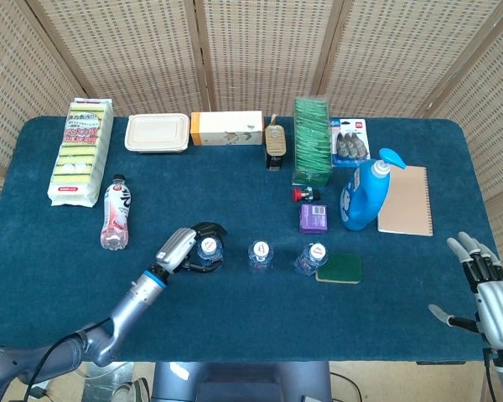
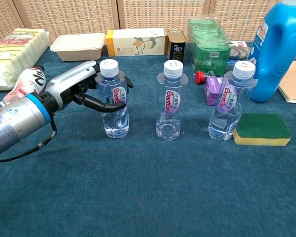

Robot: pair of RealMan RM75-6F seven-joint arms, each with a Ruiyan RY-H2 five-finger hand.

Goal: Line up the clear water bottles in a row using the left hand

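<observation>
Left hand is wrapped round the leftmost bottle, fingers curled across its front and labelled middle; I judge it gripped, upright, base on the table. Middle bottle stands near, to its right, and the right bottle beyond that, touching or just beside a green-and-yellow sponge.

Progress: in the head view all three bottles sit in a rough row across the table, spacing fairly even. The right bottle appears tilted or slightly off line there; I cannot confirm which. I judge the row nearly complete, with only release of the leftmost bottle, and perhaps a nudge, left.

Containers: each clear bottle is capped white and holds a little water at the bottom, the rest empty. A pink-labelled bottle lies on its side behind my wrist. The blue detergent jug is capped; contents hidden. The beige lidded tray is closed.

Right hand hangs at the table's near right corner, fingers apart, holding nothing.
</observation>
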